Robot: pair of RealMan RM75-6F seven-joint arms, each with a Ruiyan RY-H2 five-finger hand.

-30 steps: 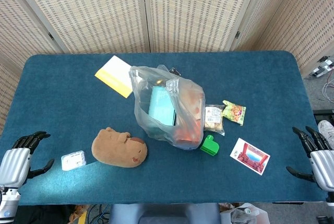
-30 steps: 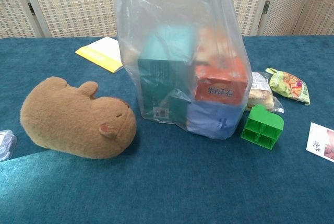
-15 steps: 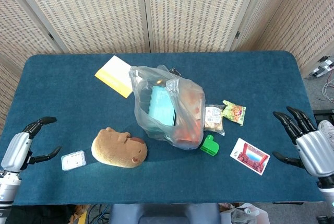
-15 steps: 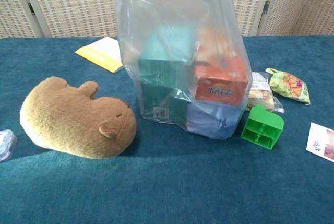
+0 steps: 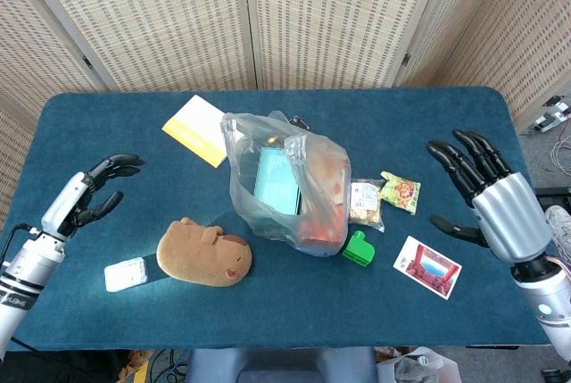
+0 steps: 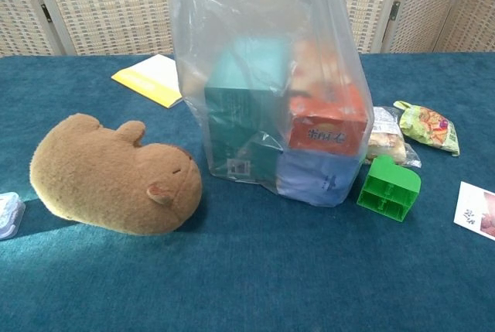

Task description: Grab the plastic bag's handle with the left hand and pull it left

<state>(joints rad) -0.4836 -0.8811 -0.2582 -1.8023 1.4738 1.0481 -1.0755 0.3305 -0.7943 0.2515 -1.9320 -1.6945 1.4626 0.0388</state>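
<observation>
A clear plastic bag (image 5: 284,185) stands in the middle of the blue table, holding a teal box, an orange box and a blue pack; the chest view shows the bag (image 6: 271,84) close up. Its handles bunch at the top rim (image 5: 259,124). My left hand (image 5: 89,195) hovers open above the table's left side, well left of the bag, holding nothing. My right hand (image 5: 486,195) is raised at the right side with fingers spread and empty. Neither hand touches the bag.
A brown plush capybara (image 5: 203,253) lies left of the bag in front, with a small white packet (image 5: 125,273) beside it. A yellow booklet (image 5: 196,129) lies behind. Right of the bag are a green block (image 5: 359,248), snack packets (image 5: 384,197) and a card (image 5: 427,266).
Both hands have risen from the table's near corners and moved inward over the table; the left hand has moved toward the bag's side. The bag and other objects have not moved.
</observation>
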